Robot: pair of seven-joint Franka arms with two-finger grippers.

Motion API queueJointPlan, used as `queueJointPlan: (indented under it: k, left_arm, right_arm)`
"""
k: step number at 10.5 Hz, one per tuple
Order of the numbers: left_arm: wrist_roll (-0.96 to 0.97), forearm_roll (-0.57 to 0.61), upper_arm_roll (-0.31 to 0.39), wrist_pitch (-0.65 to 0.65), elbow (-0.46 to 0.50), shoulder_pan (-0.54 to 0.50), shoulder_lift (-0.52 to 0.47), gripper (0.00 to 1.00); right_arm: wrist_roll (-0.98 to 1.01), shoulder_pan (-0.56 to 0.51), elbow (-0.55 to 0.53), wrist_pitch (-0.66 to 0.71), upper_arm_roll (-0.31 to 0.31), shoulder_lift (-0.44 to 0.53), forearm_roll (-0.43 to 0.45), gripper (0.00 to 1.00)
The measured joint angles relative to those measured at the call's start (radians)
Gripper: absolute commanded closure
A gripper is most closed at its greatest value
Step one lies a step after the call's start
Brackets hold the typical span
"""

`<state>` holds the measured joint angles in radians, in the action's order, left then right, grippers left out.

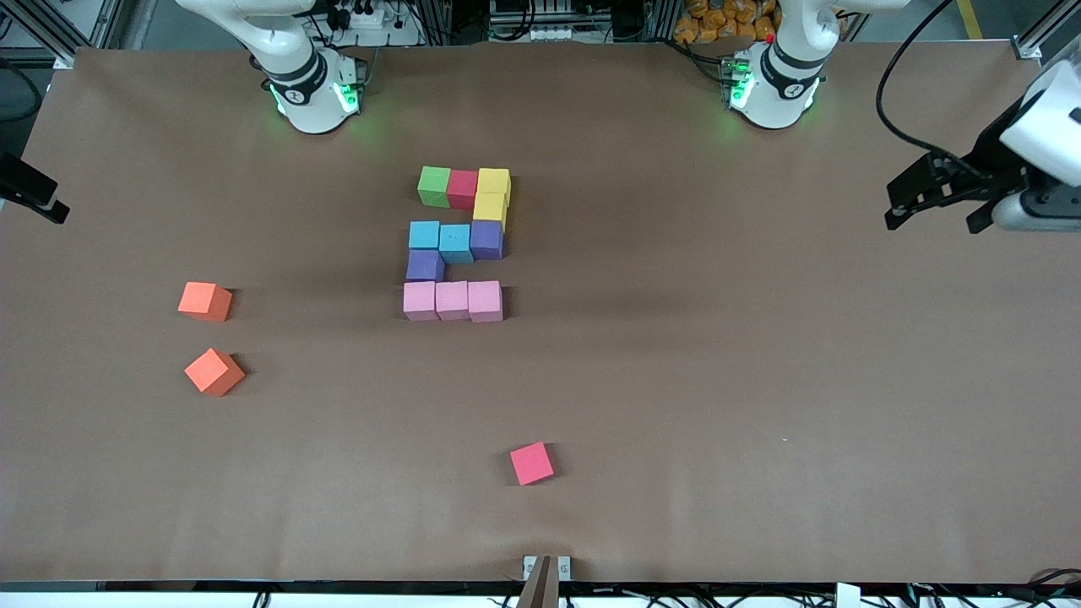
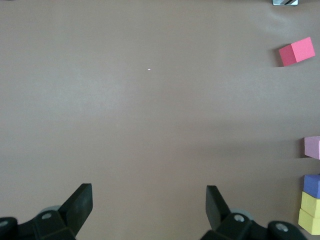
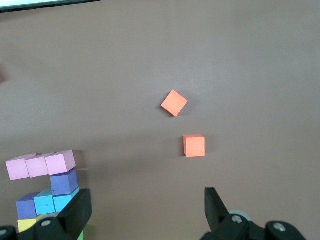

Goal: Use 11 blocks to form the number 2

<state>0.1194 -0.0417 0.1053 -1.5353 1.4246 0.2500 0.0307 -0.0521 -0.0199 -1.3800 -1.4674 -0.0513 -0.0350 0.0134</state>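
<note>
The blocks form a blocky number 2 [image 1: 456, 243] in the middle of the table. Its top row is green [image 1: 434, 186], red [image 1: 462, 188] and yellow [image 1: 494, 181]. A second yellow [image 1: 490, 208] joins it to a blue, blue, purple row [image 1: 455, 242]. Another purple [image 1: 424, 265] leads down to three pink cubes [image 1: 452, 300]. My left gripper [image 1: 936, 218] [image 2: 149, 205] hangs open and empty over the left arm's end of the table. My right gripper [image 3: 148, 207] is open and empty over bare table at the right arm's end.
A loose pinkish-red cube [image 1: 532, 464] [image 2: 297, 51] lies nearer the front camera than the digit. Two orange cubes [image 1: 204, 301] [image 1: 214, 371] sit toward the right arm's end, also seen in the right wrist view [image 3: 194, 145].
</note>
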Motion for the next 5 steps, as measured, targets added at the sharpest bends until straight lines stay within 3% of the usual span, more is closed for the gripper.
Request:
queueJointPlan:
  k: [2, 5]
  left_arm:
    - [0.0, 0.0, -0.011, 0.003, 0.07, -0.026, -0.068, 0.0]
    - [0.002, 0.001, -0.082, -0.013, 0.161, -0.086, -0.143, 0.0]
  right_arm:
    - [0.0, 0.0, 0.0, 0.0, 0.0, 0.0, 0.0, 0.0]
    - [0.0, 0.0, 0.0, 0.0, 0.0, -0.001, 0.0, 0.0]
